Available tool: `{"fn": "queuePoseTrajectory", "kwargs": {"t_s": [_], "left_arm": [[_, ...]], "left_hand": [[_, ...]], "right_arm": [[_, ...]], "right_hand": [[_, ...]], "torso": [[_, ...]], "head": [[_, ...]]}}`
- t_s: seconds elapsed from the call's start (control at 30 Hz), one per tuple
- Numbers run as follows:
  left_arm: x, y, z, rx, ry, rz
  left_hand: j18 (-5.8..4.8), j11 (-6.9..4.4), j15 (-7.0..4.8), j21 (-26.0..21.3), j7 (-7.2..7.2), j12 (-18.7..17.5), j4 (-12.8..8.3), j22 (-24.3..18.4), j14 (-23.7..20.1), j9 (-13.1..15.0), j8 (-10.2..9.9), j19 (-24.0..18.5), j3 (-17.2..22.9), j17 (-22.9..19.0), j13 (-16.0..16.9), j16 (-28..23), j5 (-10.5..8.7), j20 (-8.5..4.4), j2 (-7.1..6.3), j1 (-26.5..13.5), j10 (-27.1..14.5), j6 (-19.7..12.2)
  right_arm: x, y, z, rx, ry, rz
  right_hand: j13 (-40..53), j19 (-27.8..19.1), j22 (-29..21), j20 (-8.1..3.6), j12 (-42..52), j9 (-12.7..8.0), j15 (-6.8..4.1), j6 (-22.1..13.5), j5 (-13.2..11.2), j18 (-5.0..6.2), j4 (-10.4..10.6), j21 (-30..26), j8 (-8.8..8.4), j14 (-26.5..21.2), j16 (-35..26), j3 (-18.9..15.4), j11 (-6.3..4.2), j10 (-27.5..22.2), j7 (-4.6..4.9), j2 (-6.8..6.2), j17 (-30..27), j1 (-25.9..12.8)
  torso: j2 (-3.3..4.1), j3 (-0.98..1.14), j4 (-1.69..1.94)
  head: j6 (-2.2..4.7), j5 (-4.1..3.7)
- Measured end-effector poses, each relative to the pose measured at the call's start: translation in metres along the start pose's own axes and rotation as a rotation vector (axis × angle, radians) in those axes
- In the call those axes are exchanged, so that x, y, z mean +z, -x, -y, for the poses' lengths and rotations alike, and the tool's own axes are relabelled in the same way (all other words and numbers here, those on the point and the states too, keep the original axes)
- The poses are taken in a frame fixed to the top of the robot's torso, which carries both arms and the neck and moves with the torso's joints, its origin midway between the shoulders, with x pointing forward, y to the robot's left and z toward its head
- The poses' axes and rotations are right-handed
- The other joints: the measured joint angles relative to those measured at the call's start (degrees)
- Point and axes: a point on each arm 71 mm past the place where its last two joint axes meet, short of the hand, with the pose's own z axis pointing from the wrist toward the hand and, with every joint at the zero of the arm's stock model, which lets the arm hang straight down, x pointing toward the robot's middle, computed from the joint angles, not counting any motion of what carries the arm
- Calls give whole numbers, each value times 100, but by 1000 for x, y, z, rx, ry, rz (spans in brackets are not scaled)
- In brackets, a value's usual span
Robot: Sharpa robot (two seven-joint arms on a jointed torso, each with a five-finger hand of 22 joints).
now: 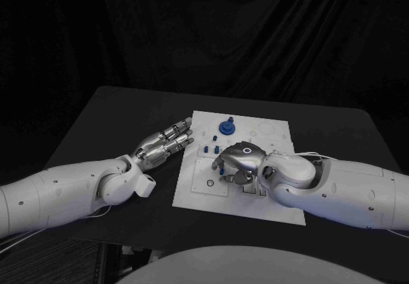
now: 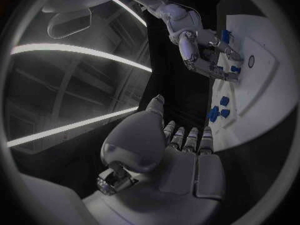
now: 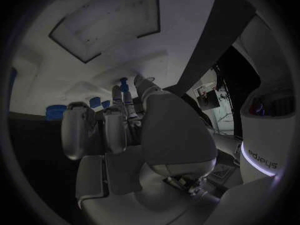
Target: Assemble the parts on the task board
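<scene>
The white task board (image 1: 243, 195) lies in the middle of the black table. A round blue knob part (image 1: 227, 126) stands at its far end, and small blue parts (image 1: 213, 143) lie near its left edge. My right hand (image 1: 241, 158) hovers low over the board's middle with fingers curled down. A small blue part (image 1: 223, 170) sits right at its fingertips, and the fingers hide whether it is held. My left hand (image 1: 166, 143) hovers beside the board's left edge, fingers straight and apart, holding nothing. In the left wrist view, the small blue parts (image 2: 219, 110) lie just beyond its fingers (image 2: 187, 137).
The table's edges (image 1: 102, 94) lie well outside the board on every side. A small ring mark (image 1: 210, 183) sits on the board's near left part. The right forearm (image 1: 341, 189) crosses the board's right edge.
</scene>
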Motion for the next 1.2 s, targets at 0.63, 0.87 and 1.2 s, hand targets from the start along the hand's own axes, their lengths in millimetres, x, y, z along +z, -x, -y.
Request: {"fn": "queuePoseTrajectory", "kwargs": {"t_s": [0.63,0.87,1.2], "left_arm": [[-3,1,0,-2,1,2],[-4,1,0,-2,2,3],[-3,0,0,-2,1,2]], "left_hand": [[0,0,0,0,21,0,0,-5,0,7,0,-20,0,-5,1,0,0,20,0,0,0,21],[0,0,0,0,42,0,0,-5,0,6,0,-20,0,-4,2,0,0,20,0,0,0,42],[0,0,0,0,42,0,-17,-4,-1,12,0,-20,17,-3,3,0,25,20,0,0,0,42]], "right_arm": [[-35,36,23,-1,-51,95],[-65,78,62,0,-186,144],[-92,72,106,57,-388,49]], "right_hand": [[-112,-118,-1,46,-177,-228,98,-102,460,1,226,-229,0,-26,-66,-386,141,-935,103,30,0,30],[-253,-74,-1,90,-205,-362,154,-81,577,0,497,-241,0,-10,-31,-543,186,-914,82,180,0,-197],[-323,-70,-1,123,-181,-463,154,-93,577,0,490,-184,0,-10,0,-545,186,-752,28,124,0,-180]], "torso": [[-2,-1,-1],[-5,1,0],[1,0,1]], "head": [[0,-11],[0,-94],[0,-128]]}}
